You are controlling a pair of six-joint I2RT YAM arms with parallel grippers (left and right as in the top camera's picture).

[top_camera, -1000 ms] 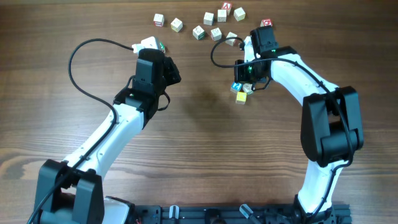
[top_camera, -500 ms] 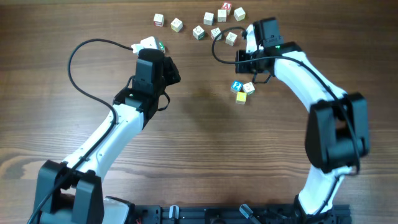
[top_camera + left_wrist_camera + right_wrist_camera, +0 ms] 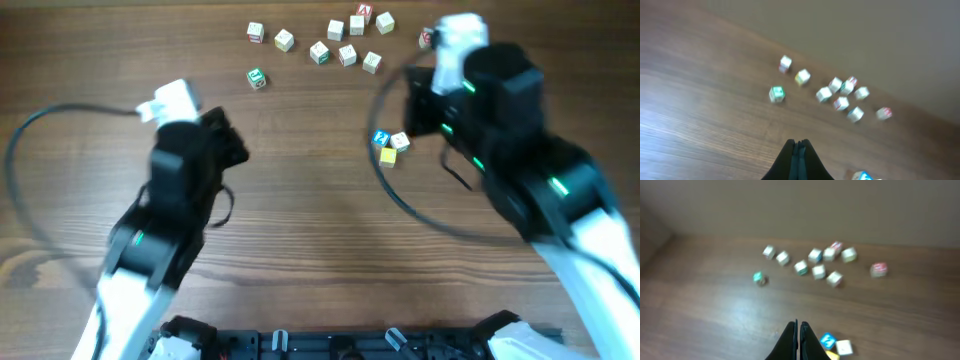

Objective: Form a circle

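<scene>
Facing three small cubes (image 3: 389,146) clustered right of centre, nearer than the scattered far row (image 3: 347,54), you are dealing with probably light, hard, easily nudged pieces best pinched across opposite flat sides, while your left gripper (image 3: 799,148) and right gripper (image 3: 798,330) are both hanging clenched and empty.

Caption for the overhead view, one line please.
Overhead: left gripper and right gripper shut, empty; three cubes clustered, other cubes scattered beyond: no circle yet.

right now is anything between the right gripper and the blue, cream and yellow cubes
Nothing visible: only bare table lies between the shut right gripper and the blue cube, cream cube and yellow cube close beside it. The other cubes lie farther back.
</scene>
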